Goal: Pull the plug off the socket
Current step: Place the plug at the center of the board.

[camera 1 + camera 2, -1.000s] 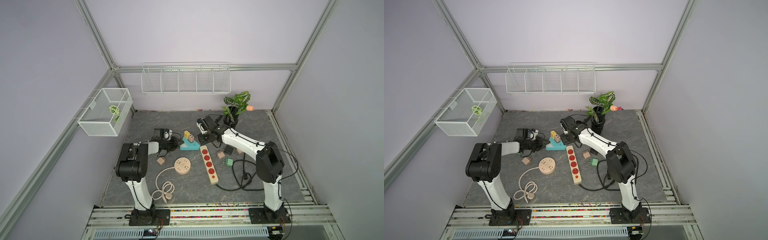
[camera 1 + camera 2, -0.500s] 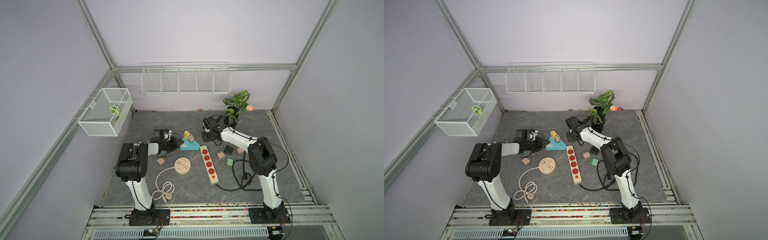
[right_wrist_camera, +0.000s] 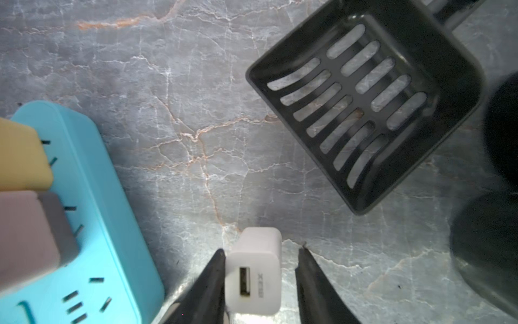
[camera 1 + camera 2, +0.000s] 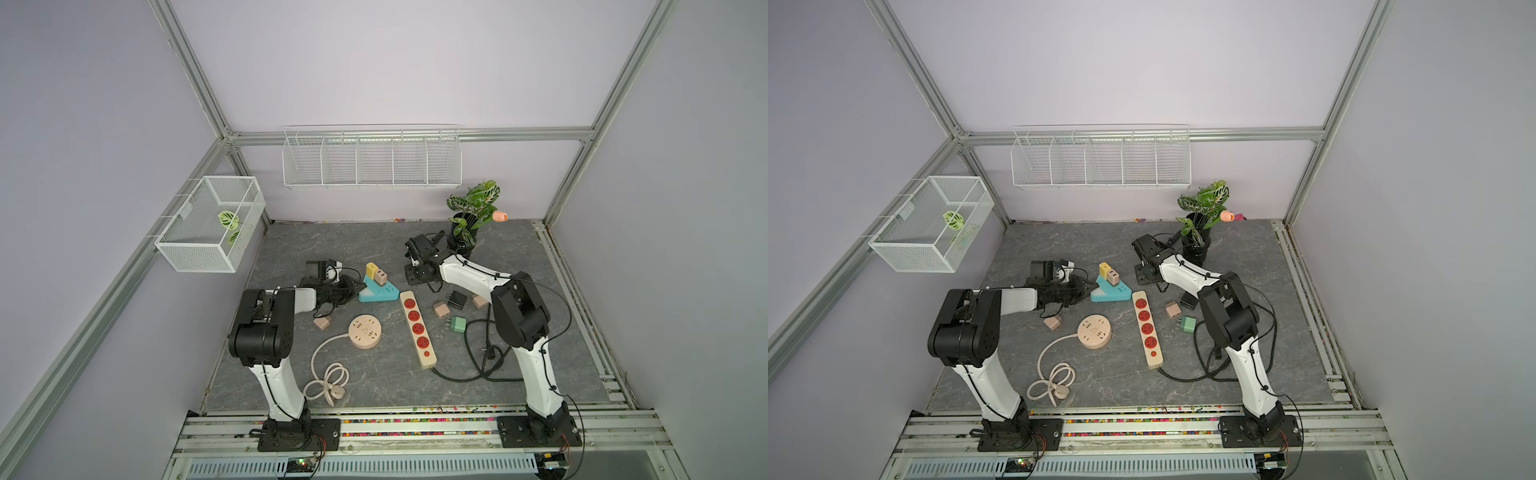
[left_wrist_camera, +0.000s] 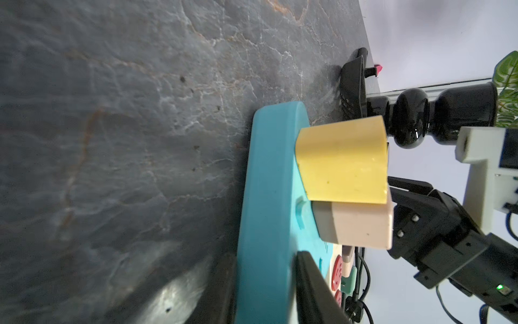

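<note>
**Right jaws parted beside the freed white plug**

Since a second earlier, the right gripper [image 3: 261, 249] had edged right, toward the pot [image 4: 459, 243], and its jaws had parted. The white plug [image 3: 253, 280] stood between them. One finger touched its side and the other stood clear of it. The plug was out of the socket [image 3: 92, 224], to its right with bare table [image 3: 196, 84] between them, and it was near the scoop [image 3: 454, 92]. Its prongs were hidden, so I could not tell whether it rested on the table or leaned on the finger. In both top views the right wrist covered it.

The left gripper [image 5: 265, 280] was clamped on the socket's left edge. Its fingers were blurred and cut off by the frame, so only their tips could be made out. The yellow plug [image 5: 342, 160] and the pink plug [image 5: 358, 227] were seated side by side in the socket, and the yellow one hid part of the pink one. The socket lay at mid-table between the two grippers.
</note>
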`<move>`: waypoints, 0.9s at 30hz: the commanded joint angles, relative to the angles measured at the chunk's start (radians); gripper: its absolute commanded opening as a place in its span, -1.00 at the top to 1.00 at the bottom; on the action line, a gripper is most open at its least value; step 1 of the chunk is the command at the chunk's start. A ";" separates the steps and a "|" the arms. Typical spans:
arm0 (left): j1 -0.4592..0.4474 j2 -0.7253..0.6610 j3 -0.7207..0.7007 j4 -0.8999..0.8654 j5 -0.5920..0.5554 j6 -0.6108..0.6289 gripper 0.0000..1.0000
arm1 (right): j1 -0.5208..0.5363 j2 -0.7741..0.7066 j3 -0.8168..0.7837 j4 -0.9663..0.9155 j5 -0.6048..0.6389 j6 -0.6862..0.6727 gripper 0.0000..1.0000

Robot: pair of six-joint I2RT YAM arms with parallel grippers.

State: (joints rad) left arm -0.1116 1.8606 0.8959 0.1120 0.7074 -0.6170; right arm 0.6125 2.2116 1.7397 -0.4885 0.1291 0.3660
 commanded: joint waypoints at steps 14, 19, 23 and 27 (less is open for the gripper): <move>0.011 0.000 -0.048 -0.136 -0.149 0.020 1.00 | 0.002 0.031 0.090 0.033 -0.173 0.020 0.16; 0.011 -0.008 -0.050 -0.139 -0.157 0.026 1.00 | 0.028 0.036 0.133 0.039 -0.227 -0.044 0.11; 0.011 0.002 -0.048 -0.139 -0.145 0.028 1.00 | 0.053 0.068 0.202 0.003 -0.267 -0.095 0.06; 0.011 -0.021 -0.061 -0.113 -0.131 0.012 1.00 | 0.074 0.085 0.237 -0.025 -0.248 -0.122 -0.02</move>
State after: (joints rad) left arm -0.0986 1.8416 0.8562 0.0402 0.6022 -0.6086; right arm 0.6724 2.2681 1.9594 -0.4667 -0.1070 0.2893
